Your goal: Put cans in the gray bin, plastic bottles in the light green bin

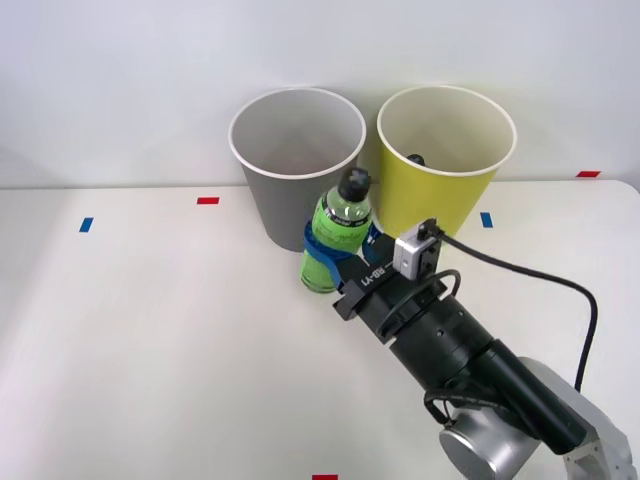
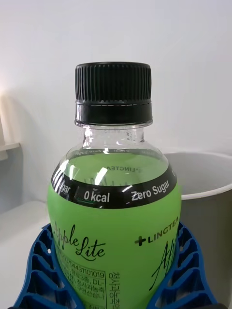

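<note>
Right arm's black cylindrical wrist comes in from the near right of the white table (image 1: pixel 150 350), and the right gripper (image 1: pixel 338 258) with blue ribbed fingers (image 2: pixel 186 270) is closed partway around the lower body of a small clear plastic bottle with green contents and a black screw cap (image 1: pixel 338 225); both fingers press against the label sides in the wrist view, so the hold looks firm. The bottle is upright, just in front of the two bins, roughly between them; its base is lifted clear of the table. Behind it to the left stands the round tapered gray bin with white inside (image 1: pixel 290 205), nearest the bottle, and to the right the round tapered yellow-green bin with white rim (image 1: pixel 440 200), with something dark just visible inside. Risks, judged from this: the bottle sits closer to the gray bin, so a short carry and release could drop it in the wrong bin; both rims stand below the cap, but a low carry could still knock a bin over; the low grip could let the bottle tip.
</note>
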